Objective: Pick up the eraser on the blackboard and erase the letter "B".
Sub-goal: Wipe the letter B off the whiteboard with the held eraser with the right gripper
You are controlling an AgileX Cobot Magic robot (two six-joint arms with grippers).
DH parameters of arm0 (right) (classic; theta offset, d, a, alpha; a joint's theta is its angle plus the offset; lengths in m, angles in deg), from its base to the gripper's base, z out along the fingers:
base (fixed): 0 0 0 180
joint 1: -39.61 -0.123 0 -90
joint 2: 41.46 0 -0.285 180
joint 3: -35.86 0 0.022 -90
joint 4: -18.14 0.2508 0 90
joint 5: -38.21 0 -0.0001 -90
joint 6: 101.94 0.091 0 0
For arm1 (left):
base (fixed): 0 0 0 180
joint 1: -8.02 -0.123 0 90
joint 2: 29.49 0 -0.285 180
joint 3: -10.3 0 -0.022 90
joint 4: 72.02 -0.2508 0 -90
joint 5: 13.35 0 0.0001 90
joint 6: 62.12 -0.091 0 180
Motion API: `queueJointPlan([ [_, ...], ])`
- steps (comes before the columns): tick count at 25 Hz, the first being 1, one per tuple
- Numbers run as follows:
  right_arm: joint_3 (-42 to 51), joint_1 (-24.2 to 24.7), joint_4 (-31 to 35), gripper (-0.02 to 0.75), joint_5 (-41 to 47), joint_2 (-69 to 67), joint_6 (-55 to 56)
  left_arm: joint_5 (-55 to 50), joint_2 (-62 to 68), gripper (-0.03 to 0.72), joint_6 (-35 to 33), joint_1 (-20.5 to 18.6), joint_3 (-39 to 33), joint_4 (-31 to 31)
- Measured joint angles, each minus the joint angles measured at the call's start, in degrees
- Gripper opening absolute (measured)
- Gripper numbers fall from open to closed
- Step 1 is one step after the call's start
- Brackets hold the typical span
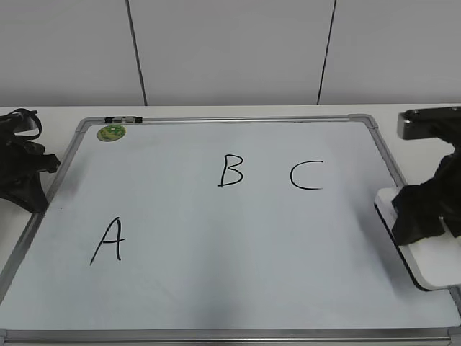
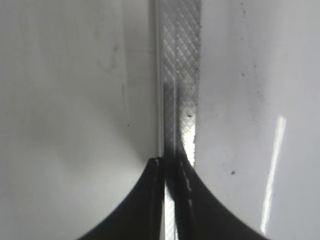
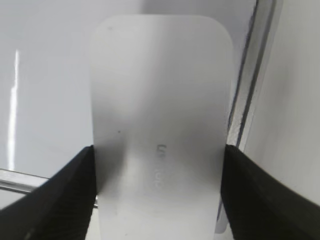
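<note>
**Right gripper on the eraser at the board's right edge**

I see the blackboard (image 1: 216,288) filling most of the exterior frame, a white dry-erase surface in a silver frame. On it are a black "A" (image 1: 108,241) at lower left, the letter "B" (image 1: 231,171) just above centre, and a "C" (image 1: 306,175) to its right. A round green magnet (image 1: 112,132) sits in the upper left corner.

At the right edge of the frame the eraser (image 1: 425,259) lies over the board's rim. My right gripper (image 3: 157,165) has its jaws pressed against both long sides of it. Faint grey lettering shows on its top, too blurred to read.

My left gripper (image 2: 170,165) sits at far left over the frame rail, jaws pinched together on nothing.
</note>
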Motion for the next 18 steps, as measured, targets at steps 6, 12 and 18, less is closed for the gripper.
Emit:
queueJointPlan([
  [6, -9.6, 0.0, 0.7, 0.538, 8.2, -0.2, -1.4, 0.0, 0.0, 0.011, 0.0, 0.0, 0.0, 0.0],
  [12, -19.9, -2.0, 0.7, 0.538, 15.2, -4.8, -1.6, 0.0, 0.0, 0.011, 0.0, 0.0, 0.0, 0.0],
  [18, -28.5, -8.0, 0.9, 0.538, 17.7, -11.4, -1.6, 0.0, 0.0, 0.011, 0.0, 0.0, 0.0, 0.1],
])
